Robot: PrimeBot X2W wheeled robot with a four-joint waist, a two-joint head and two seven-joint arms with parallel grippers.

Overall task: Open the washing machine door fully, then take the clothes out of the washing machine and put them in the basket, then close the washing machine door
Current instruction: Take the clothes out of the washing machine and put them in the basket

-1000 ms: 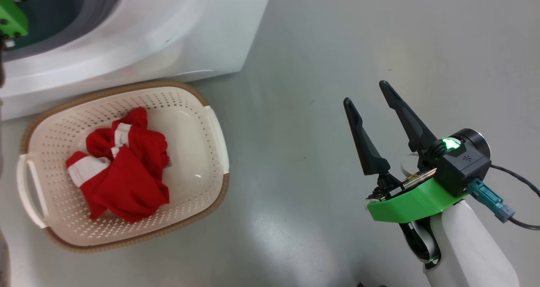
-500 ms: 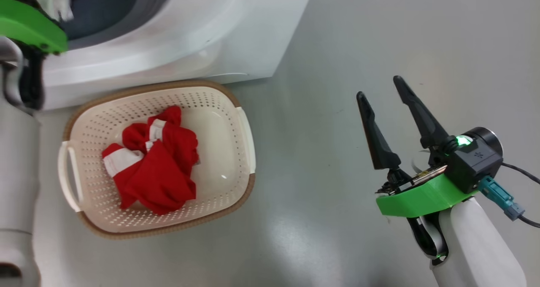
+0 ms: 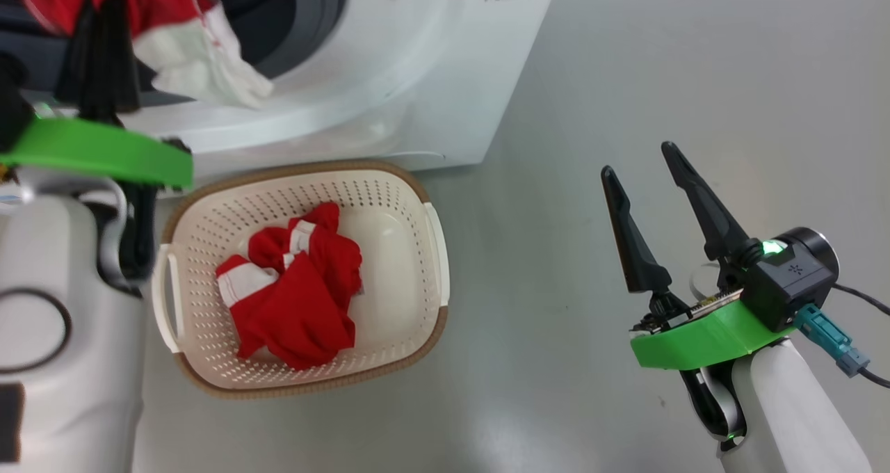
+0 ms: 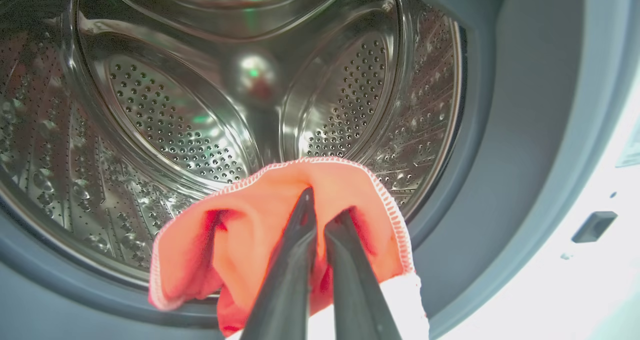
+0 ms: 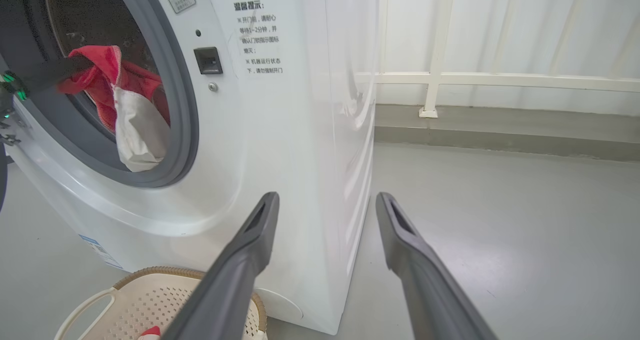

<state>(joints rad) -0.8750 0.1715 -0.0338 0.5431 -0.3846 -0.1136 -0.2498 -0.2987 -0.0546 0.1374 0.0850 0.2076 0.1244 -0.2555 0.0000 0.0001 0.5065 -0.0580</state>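
The left pincer (image 4: 325,205) is clamped on a red garment (image 4: 235,230) at the washer (image 5: 280,130) mouth; the right pincer (image 3: 638,161) stands apart, empty. The hanging white part may catch on the grey ring (image 5: 182,105), or the garment may slip from the pinch and miss the basket (image 3: 306,169) below. A sticker (image 5: 260,37) is headed "温馨提示"; the rest is small.

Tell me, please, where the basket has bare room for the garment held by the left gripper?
The basket has a bare bottom between the red pile and the handle nearer the right gripper; the floor beyond that handle is free too. It is crowded at the pile and by the other handle, beside the left arm.
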